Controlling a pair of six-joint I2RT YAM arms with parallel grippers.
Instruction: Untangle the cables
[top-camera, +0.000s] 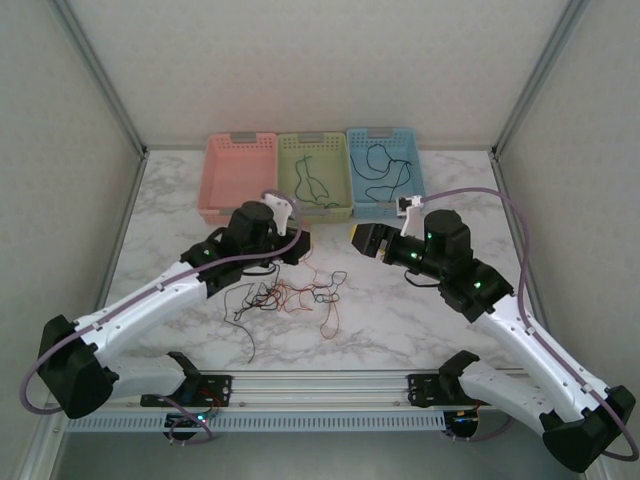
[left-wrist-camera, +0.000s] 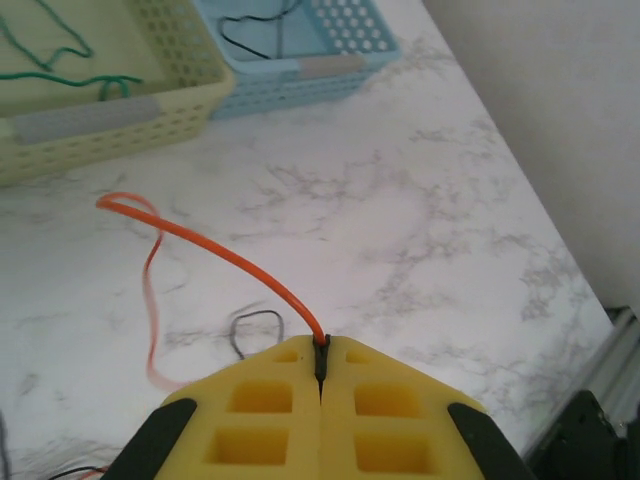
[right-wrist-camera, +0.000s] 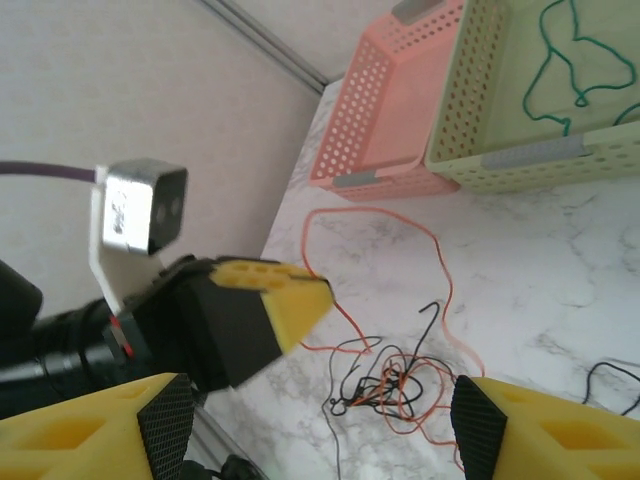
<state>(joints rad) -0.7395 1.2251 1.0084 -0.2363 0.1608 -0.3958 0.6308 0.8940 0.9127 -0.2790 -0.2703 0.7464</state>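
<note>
Grey-veined marble tabletop (top-camera: 400, 320), tangled cables (top-camera: 290, 295), pale walls (top-camera: 300, 60)

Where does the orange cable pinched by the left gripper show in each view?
Top external: orange cable in the tangle, centre, just below the left gripper.
Left wrist: it rises from the shut gripper toward upper left.
Right wrist: it loops from the left gripper's tip round to the tangle.
Shared landmark: green basket.
</note>
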